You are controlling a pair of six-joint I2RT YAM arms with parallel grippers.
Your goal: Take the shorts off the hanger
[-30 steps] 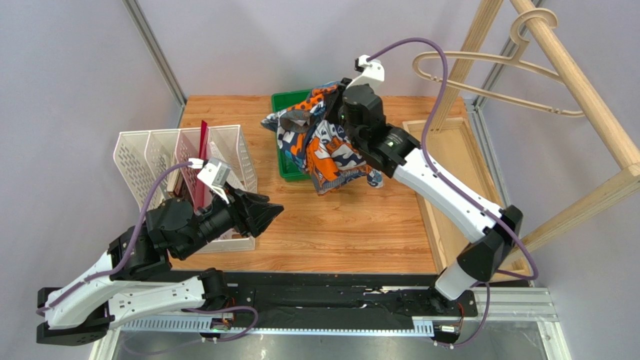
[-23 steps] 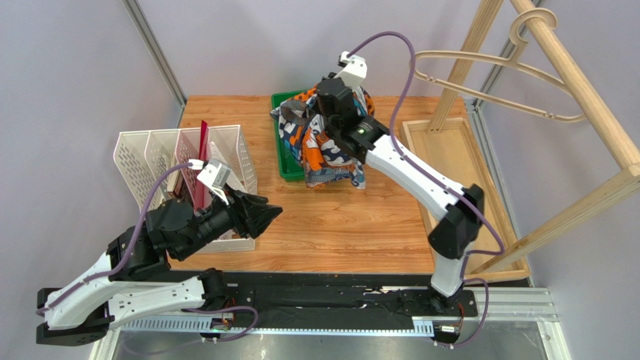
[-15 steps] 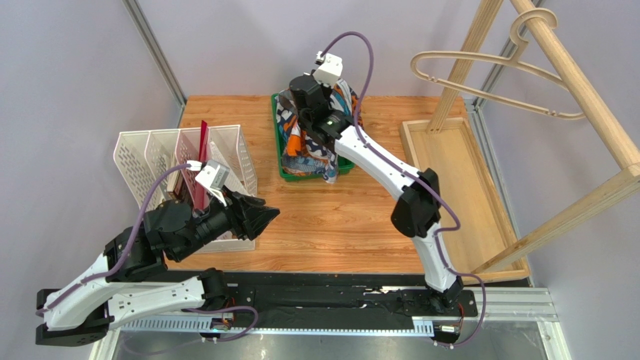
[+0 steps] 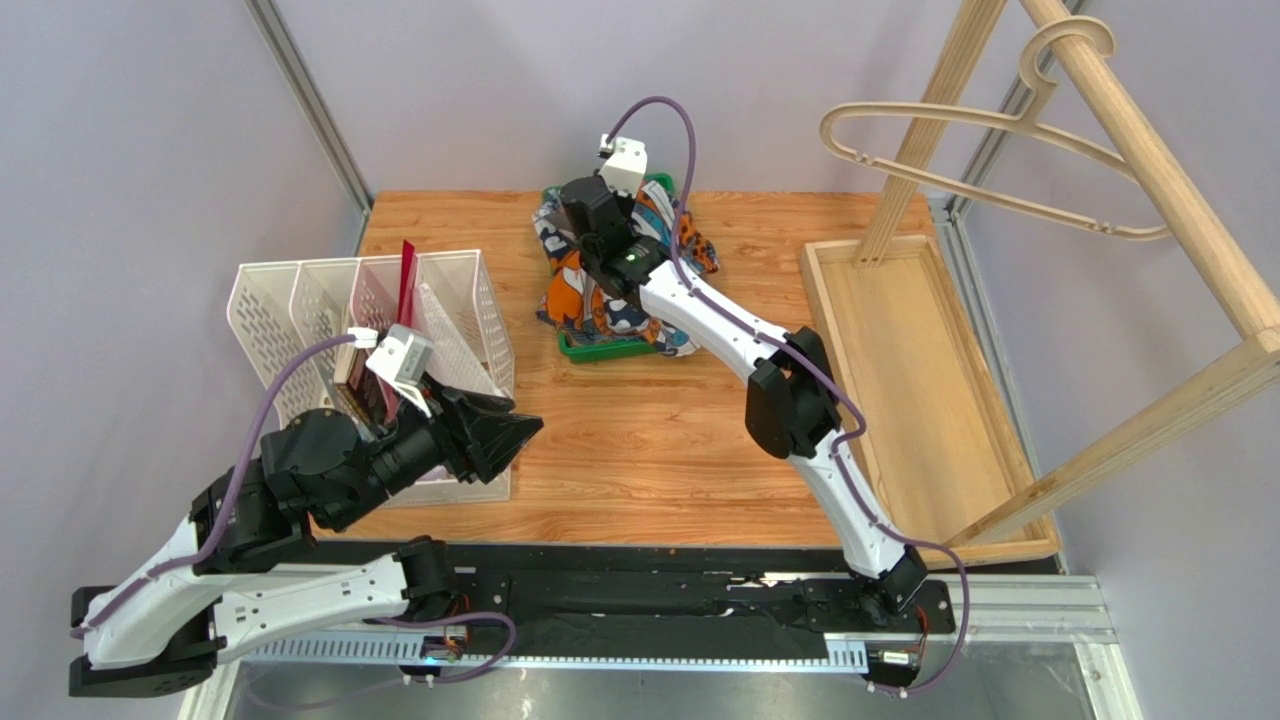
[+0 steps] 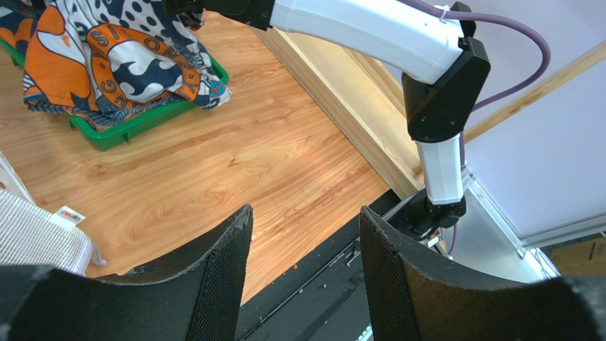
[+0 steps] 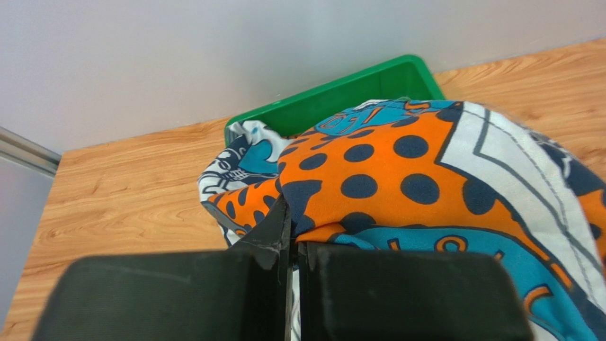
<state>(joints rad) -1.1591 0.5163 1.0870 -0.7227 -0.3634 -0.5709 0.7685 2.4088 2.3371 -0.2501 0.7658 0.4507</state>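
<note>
Top external: where are the shorts [image 4: 579,293]?
— Heaped on the green tray [image 4: 598,351], hanger [image 4: 932,108] bare, well apart; right arm [image 4: 706,320] nearer
— Left wrist?
— Left gripper [image 5: 306,220] gapes empty, far off
— Right wrist?
— Right gripper [image 6: 288,227] pinched shut on a fold beneath it

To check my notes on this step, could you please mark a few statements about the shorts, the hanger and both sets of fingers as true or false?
1. The shorts hang on the hanger. False: the hanger is bare on the wooden rack, and the shorts lie bunched on the green tray.
2. The right fingers are shut on the shorts. True.
3. The left fingers hold a red folder. False: they are open and empty.
4. The left fingers are above the table, apart from the shorts. True.
</note>
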